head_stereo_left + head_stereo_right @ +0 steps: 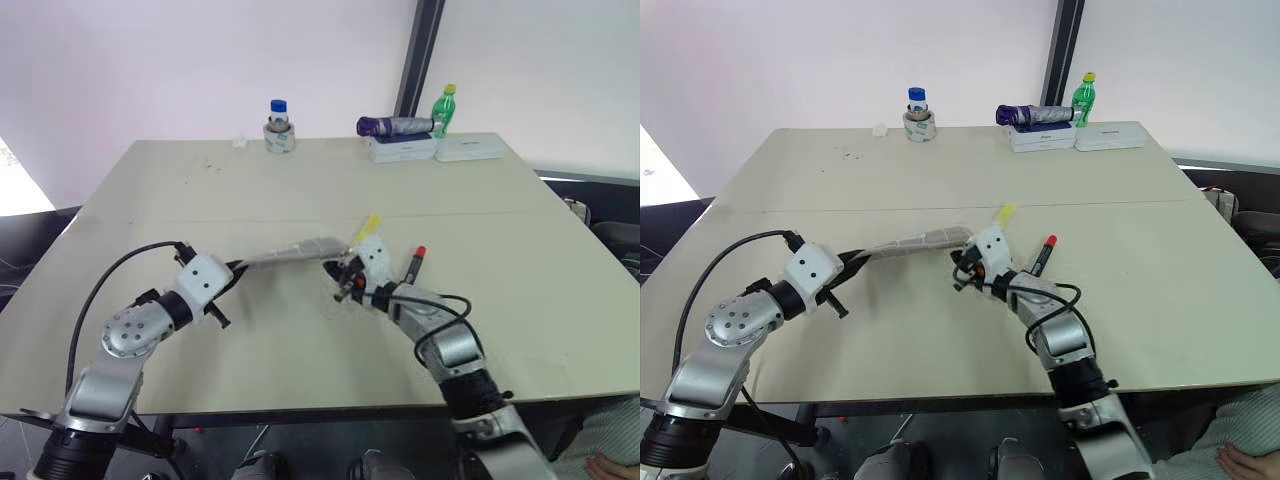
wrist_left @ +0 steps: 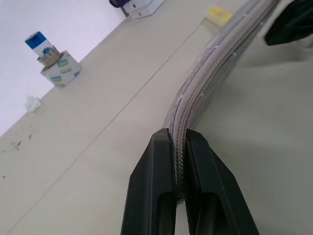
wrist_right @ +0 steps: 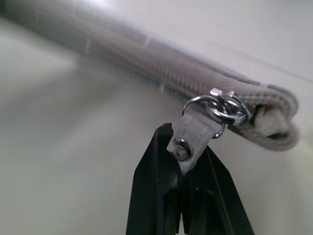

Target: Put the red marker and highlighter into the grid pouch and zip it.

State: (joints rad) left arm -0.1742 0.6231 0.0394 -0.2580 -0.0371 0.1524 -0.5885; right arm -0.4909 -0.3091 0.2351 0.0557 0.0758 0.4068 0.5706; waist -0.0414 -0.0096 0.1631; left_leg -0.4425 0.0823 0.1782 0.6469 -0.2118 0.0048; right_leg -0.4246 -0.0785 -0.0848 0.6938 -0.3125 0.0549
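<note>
The grid pouch (image 1: pixel 290 251) hangs a little above the table, stretched edge-up between my two grippers. My left gripper (image 2: pixel 178 137) is shut on the pouch's left end. At the other end, my right gripper (image 3: pixel 183 142) is shut on the pale zipper pull tab (image 3: pixel 193 132), which hangs from a metal ring. The yellow highlighter (image 1: pixel 367 226) lies on the table just beyond the pouch's right end. To the right of my right gripper, the red marker (image 1: pixel 415 262) also lies on the table.
At the table's far edge stand a blue-capped jar on a tape roll (image 1: pixel 279 128), a purple folded umbrella (image 1: pixel 395 126) on white boxes (image 1: pixel 470 148), and a green bottle (image 1: pixel 444 108). A person's hand (image 1: pixel 610 465) shows at the near right corner.
</note>
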